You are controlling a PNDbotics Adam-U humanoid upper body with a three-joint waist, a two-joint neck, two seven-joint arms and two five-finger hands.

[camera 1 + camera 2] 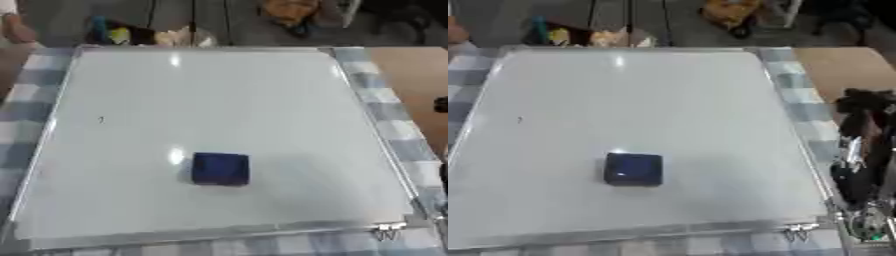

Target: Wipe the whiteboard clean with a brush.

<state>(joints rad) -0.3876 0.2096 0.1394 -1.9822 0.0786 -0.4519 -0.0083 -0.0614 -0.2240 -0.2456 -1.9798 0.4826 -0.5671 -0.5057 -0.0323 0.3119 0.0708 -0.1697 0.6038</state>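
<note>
Large white rectangular whiteboard (pixel 219 100) with silver metal frame, lying flat on blue-and-white checked tablecloth (pixel 398 125); cloth showing as a strip along the board's left, right and near edges. Small dark mark (pixel 101 119) on the board's left half, well apart from the brush.

Dark blue oblong block brush (pixel 220 169), resting on the board somewhat nearer the near edge than the far one, close to mid-width, touching no hand. Bare white surface open on all sides of it, widest toward the far edge.

Black right hand (pixel 866 150), off the board just beyond its right frame, near the lower corner; whether released or clenched, cannot tell.

Left hand unseen.
</note>
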